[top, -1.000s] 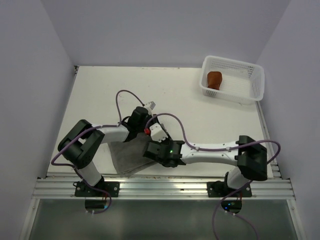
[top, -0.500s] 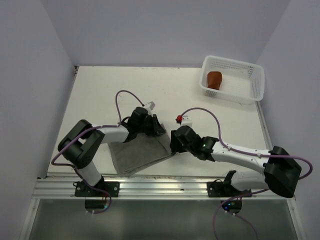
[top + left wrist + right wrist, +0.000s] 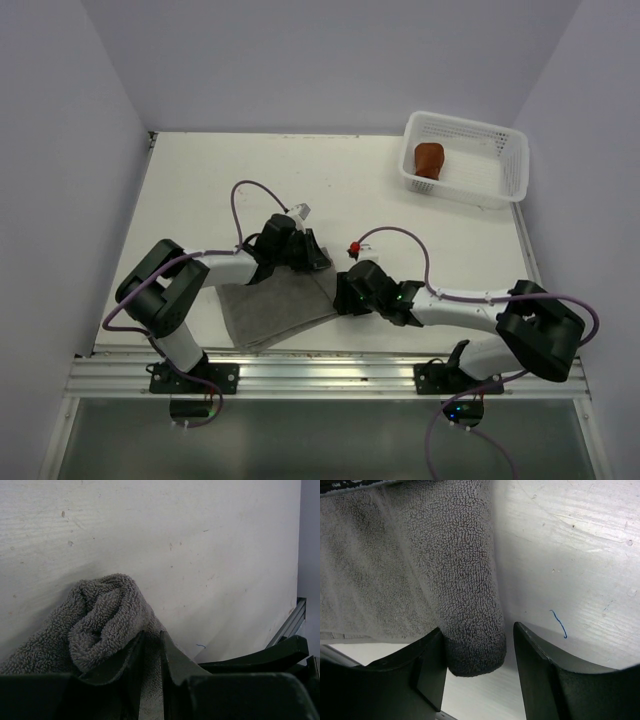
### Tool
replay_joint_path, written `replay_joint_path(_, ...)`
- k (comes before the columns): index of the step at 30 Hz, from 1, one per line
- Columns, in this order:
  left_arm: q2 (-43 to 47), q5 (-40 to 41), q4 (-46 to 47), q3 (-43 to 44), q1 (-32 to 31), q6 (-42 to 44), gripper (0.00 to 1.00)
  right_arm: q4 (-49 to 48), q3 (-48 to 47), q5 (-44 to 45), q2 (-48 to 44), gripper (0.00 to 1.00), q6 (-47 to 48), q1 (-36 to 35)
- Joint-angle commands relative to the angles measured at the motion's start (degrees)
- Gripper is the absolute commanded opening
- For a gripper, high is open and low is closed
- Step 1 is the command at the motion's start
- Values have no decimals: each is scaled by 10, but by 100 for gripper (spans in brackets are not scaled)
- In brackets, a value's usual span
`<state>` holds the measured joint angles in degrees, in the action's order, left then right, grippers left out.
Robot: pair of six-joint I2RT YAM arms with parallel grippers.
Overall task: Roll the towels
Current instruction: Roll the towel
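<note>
Step in hand: rolling the grey towel (image 3: 275, 310), judged partly done; its right edge is a tight roll, the rest lies flat
Grey towel: lower centre-left of the top view, on the tabletop (image 3: 250, 180)
Rust-brown towel (image 3: 429, 158): rolled, in the basket (image 3: 505, 175), upper right
Left pincer (image 3: 150, 645): pinching a bunched fold at the roll's far end
Right pincer (image 3: 477, 645): spread, astride the roll's near end, one finger beside it, the other apart
Arm pose: left arm folded low, reaching right; right arm stretched low toward the left, wrist near the tabletop
Next move, judged: right pincer to close on the roll end, then both turn it over the flat part, ends kept level
</note>
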<state>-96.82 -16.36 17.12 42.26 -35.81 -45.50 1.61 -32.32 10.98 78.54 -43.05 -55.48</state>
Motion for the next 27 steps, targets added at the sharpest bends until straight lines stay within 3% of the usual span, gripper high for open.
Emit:
replay_joint_path(1,-3,24,-38,-17,5,10,23,-20,1,19,11,56,17,1)
replay_joint_path(5,-3,26,-42,-16,6,13,23,-34,7,8,-1,58,23,1)
replay_joint_path(13,-2,30,-40,-17,5,13,22,1,-13,-23,-95,73,17,22)
replay_joint_path(20,0,28,-44,-15,6,14,22,32,-29,-43,-87,64,-5,72)
replay_joint_path(27,-1,29,-50,-10,6,16,22,-13,-14,-97,-30,57,-11,86)
